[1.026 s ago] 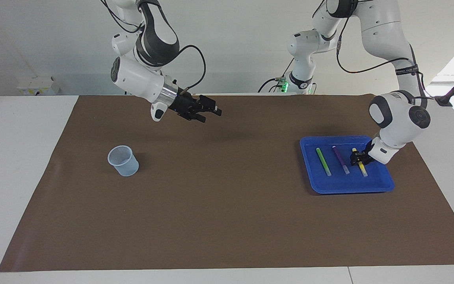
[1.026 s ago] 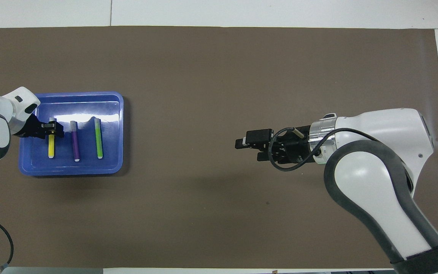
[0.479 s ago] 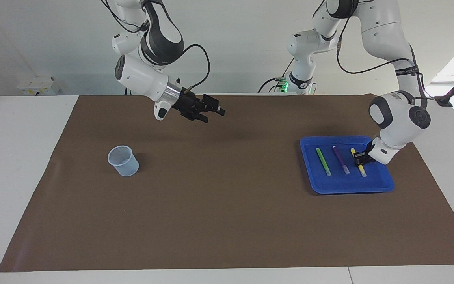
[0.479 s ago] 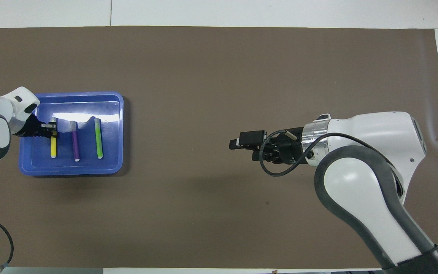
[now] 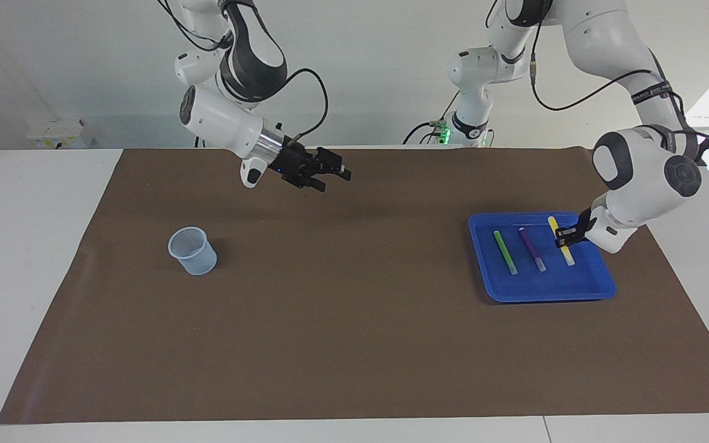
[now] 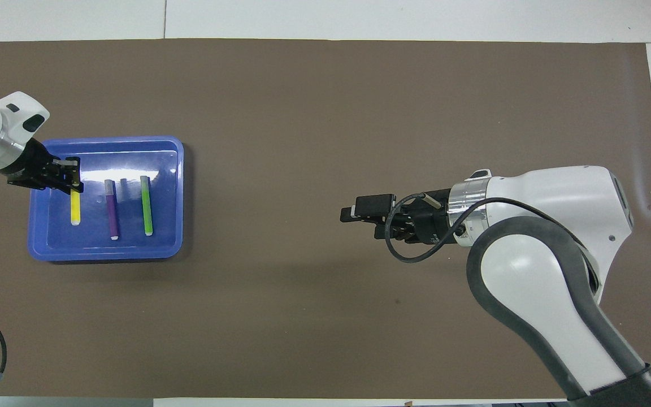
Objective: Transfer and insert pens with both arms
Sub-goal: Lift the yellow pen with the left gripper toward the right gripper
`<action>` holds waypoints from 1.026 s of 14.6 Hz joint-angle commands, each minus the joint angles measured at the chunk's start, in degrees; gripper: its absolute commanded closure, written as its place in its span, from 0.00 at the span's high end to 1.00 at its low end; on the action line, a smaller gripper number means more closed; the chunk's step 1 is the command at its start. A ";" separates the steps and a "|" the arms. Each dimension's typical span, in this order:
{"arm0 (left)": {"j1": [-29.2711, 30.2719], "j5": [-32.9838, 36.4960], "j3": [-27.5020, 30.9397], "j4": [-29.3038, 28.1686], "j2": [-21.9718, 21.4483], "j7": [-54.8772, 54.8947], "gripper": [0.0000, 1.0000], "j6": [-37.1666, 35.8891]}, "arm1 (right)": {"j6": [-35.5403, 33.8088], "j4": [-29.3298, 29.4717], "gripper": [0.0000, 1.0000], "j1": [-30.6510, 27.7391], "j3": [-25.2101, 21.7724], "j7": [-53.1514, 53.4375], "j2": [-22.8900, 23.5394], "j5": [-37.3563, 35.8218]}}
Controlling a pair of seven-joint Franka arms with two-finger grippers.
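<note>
Since a second ago the left gripper has closed on the yellow pen and lifted it, so the pen now hangs over the blue tray instead of lying flat in it, and the left arm's wrist has risen with it. The right gripper has stayed near the middle of the brown mat and still hovers there, its fingers spread wide and holding nothing.

In the overhead view the yellow pen is pinched near its upper end by the left gripper, its pale tip pointing toward the robots. The green pen and the purple pen lie side by side in the tray, untouched.

The clear cup stands empty toward the right arm's end of the table, well apart from the tray.

The task looks barely begun: one pen is picked up, none is handed over or inserted. Judging by the layout, the handover to the right gripper, the drop into the cup, and both other pens remain.
</note>
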 commanded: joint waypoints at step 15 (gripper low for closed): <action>-24.84 -47.19 0.43 -22.51 -16.76 -74.92 0.00 17.88 | 16.24 1.94 0.95 10.59 0.19 10.49 2.17 5.79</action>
